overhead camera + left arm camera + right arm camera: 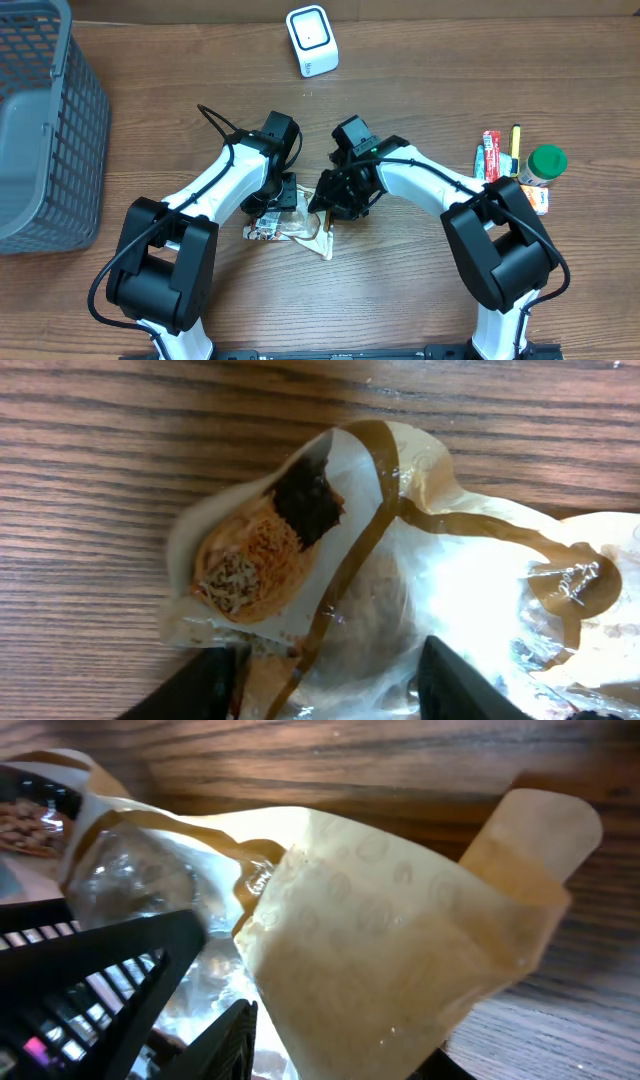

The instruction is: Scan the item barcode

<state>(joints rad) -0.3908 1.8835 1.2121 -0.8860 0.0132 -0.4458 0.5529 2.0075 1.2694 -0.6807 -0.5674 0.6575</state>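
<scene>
Overhead view is showing the snack packet (290,228) lying on the table (400,310), well away from the white scanner (312,40) on the robot's side and almost in line with it. Both arms are meeting over it: the left gripper (274,204) is sitting at the packet's end on the scanner's left, the right gripper (336,200) at the opposite end.

Seen from the left wrist, the 2 fingers are standing apart with the packet's bulging middle between them; whether they are pinching the film I cannot tell. Seen from the right wrist, the 2 dark fingers are standing on either side of a cream flap that is curling up off the wood; again I cannot tell if they are clamping it.

The packet is looking light and soft: thin crinkly film, shiny enough to be slippery, with crumbly contents that are probably crushing easily. I am judging the flat sealed edges and the cream flap to be the best holds, 1 at each end, so the film is pulling taut without squeezing the filling. No barcode is showing in any view, so the printed side is probably needing turning toward the scanner.
</scene>
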